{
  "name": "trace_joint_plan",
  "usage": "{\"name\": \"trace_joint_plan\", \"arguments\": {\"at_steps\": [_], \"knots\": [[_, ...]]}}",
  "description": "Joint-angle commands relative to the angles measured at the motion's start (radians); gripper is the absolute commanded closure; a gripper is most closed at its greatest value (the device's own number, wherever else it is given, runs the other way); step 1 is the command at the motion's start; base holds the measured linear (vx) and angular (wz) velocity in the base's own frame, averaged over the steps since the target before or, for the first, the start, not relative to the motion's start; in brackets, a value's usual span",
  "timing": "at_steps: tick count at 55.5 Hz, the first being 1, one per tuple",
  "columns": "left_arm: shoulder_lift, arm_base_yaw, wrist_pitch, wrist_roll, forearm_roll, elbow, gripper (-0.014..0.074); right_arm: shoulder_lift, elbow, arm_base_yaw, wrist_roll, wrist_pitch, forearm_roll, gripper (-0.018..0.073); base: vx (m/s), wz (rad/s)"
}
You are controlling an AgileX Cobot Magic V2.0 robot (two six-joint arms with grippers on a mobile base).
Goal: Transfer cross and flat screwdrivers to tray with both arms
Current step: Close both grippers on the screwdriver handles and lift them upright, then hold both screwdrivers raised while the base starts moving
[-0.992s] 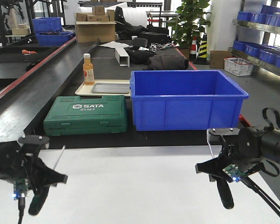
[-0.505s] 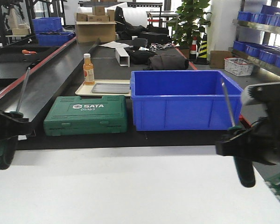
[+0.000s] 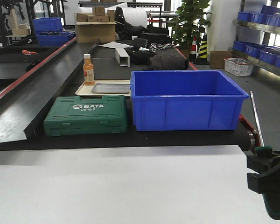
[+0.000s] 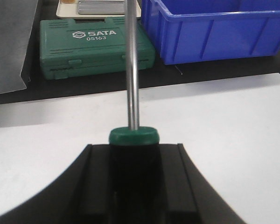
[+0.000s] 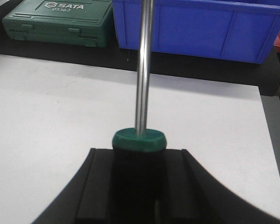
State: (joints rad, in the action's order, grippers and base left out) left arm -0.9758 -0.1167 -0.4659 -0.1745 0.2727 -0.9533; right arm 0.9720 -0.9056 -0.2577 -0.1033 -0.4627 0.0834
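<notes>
Screwdrivers [image 4: 133, 136] clamped by end effectors [image 5: 138, 186]; tray [image 3: 111, 88] inside cream tray [image 3: 84, 92].

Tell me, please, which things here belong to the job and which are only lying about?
Job: left screwdriver, right screwdriver, metal tray.
Lying about: blue bin, green tool case, orange bottle, cream tray.

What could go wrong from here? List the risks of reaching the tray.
1. The tray lies behind the green tool case and beside the blue bin. The left screwdriver and right screwdriver jut shaft-first from the left end effector and right end effector, so a shaft may strike either.
2. The bottle beside the tray could get knocked over.
3. Both arms converging on one tray might clash.
</notes>
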Motion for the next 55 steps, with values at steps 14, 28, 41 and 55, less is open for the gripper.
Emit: {"name": "trace_joint_plan", "arguments": {"at_steps": [14, 28, 41, 55], "knots": [[0.014, -0.004, 0.083, 0.007, 0.020, -0.029, 0.0596, -0.020, -0.030, -0.002, 0.003, 0.065, 0.009, 0.0567, 0.00, 0.00], [0.014, -0.004, 0.083, 0.007, 0.020, -0.029, 0.0596, -0.020, -0.030, -0.002, 0.003, 0.065, 0.009, 0.0567, 0.00, 0.00], [0.014, -0.004, 0.083, 0.007, 0.020, -0.029, 0.0596, -0.020, -0.030, -0.002, 0.003, 0.065, 0.009, 0.0567, 0.00, 0.00], [0.014, -0.004, 0.083, 0.007, 0.020, -0.029, 0.0596, -0.020, -0.030, -0.002, 0.003, 0.066, 0.009, 0.0567, 0.00, 0.00]]}}
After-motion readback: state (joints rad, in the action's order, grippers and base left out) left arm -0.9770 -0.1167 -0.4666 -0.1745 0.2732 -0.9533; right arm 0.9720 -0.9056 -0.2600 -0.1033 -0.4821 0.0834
